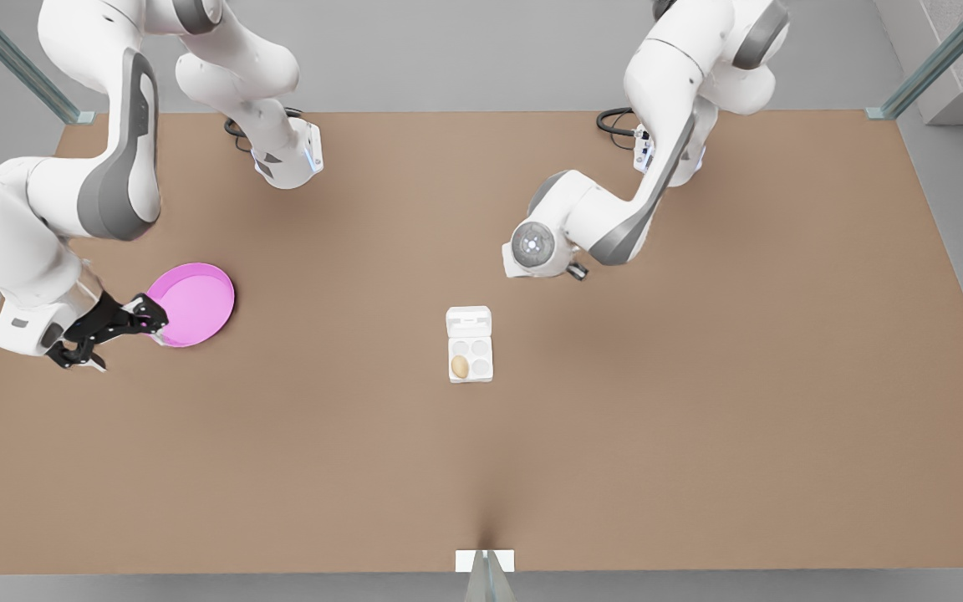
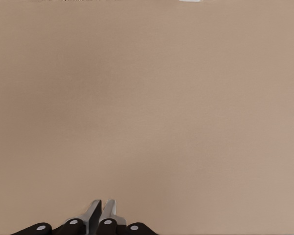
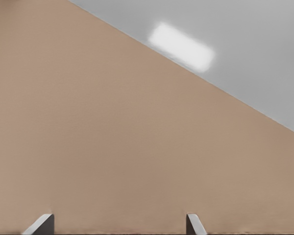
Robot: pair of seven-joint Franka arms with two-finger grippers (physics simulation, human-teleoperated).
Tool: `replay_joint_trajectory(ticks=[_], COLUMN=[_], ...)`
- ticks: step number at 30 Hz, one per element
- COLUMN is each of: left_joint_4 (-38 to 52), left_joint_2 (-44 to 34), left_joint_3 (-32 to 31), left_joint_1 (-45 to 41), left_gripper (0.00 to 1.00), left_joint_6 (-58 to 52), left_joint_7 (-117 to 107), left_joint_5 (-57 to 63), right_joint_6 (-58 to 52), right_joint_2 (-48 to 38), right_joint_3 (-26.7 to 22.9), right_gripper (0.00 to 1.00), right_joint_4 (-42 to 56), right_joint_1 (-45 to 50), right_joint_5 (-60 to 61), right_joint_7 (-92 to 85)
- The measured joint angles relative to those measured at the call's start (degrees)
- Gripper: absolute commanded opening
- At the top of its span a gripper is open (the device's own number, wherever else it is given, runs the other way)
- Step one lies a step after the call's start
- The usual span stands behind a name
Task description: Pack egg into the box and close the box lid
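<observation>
Brown table [image 1: 699, 418] lies bare under both wrist cameras. The left gripper [image 2: 100, 210] has its fingers pressed together on nothing; in the front view its tip [image 1: 575, 270] peeks out under the folded arm right of centre, near the box [image 1: 471, 379] but apart from it. The right gripper [image 3: 120, 225] is spread wide and empty, and sits at the left of the front view [image 1: 114, 339], just beside the pink dish [image 1: 197, 301] and well away from the box. The egg [image 1: 460, 366] already rests in the lower-left cup of the box, centre frame, and the lid [image 1: 469, 321] lies folded back above the tray, so closing appears to be the step in hand. The left gripper seems the one to use. It could come in behind the lid's far edge with its fingers closed, push the flap up and over its hinge toward the lower frame, and then press lightly near the tab. A low, slow sweep should stop the light box from sliding, and a hard press could jolt the egg. The right arm waits. Beyond the table is grey floor with metal posts [image 1: 933, 58] at the upper corners, a white bracket [image 1: 484, 560] at the lower edge, and a blurred white patch [image 3: 181, 46] that cannot be identified.
</observation>
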Motion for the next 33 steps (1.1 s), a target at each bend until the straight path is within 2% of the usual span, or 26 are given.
replay_joint_trajectory(ticks=[4,14,33], left_joint_4=[1.82,20.22,31.8], left_joint_2=[5.32,19.22,27.55], left_joint_3=[0.09,0.17,1.07], left_joint_1=[-3.97,-9.29,-6.43], left_gripper=[0.21,0.21,0.21], left_joint_6=[6.86,14.22,15.98], left_joint_7=[-4.8,-22.03,-45.93], left_joint_5=[-2.39,-12.72,-13.34], right_joint_6=[-3.81,-6.85,-7.1], right_joint_2=[2.23,5.05,5.48], right_joint_3=[0.76,0.81,0.81], right_gripper=[1.0,1.0,1.0], right_joint_4=[2.98,5.69,5.71], right_joint_1=[-0.98,-1.17,-1.17], right_joint_5=[-1.48,-1.68,-0.12], right_joint_7=[6.57,17.86,27.77])
